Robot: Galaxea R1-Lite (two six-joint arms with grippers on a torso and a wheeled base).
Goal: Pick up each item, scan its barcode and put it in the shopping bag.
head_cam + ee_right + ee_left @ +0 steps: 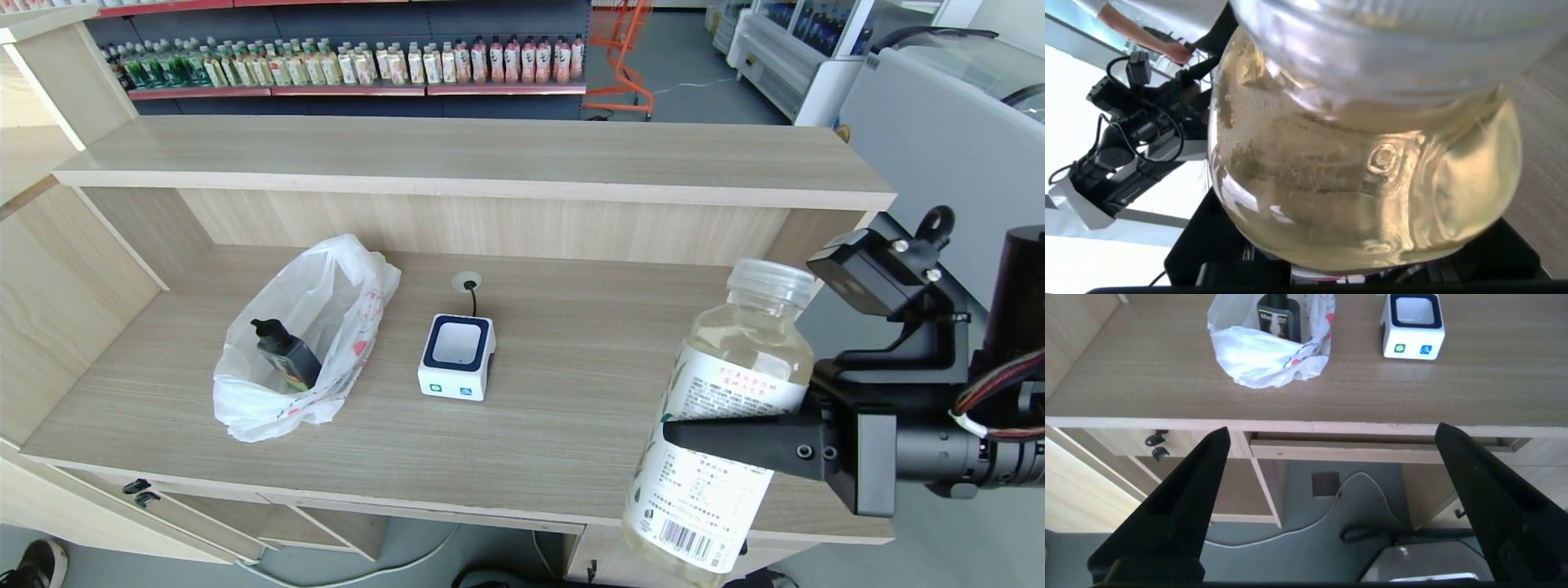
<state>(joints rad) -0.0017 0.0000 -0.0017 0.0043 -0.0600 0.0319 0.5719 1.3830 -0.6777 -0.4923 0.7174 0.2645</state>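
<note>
My right gripper (735,425) is shut on a clear bottle (718,425) of pale yellow drink with a white label, held upright above the counter's front right corner, barcode low on its label. The bottle's shoulder (1364,180) shows close in the right wrist view. The white barcode scanner (457,356) with a dark-framed window sits mid-counter, seen again as the scanner (1414,325). A white plastic shopping bag (302,343) lies open left of it, a dark bottle (286,355) inside; in the left wrist view the bag (1267,343) is far off. My left gripper (1335,506) hangs open below the counter's front edge.
The wooden counter (555,408) has a raised back ledge (473,163) and side walls. A cable hole (467,282) sits behind the scanner. Drawers with dark handles (1158,445) run under the front edge. Shelves of drinks (351,65) stand behind.
</note>
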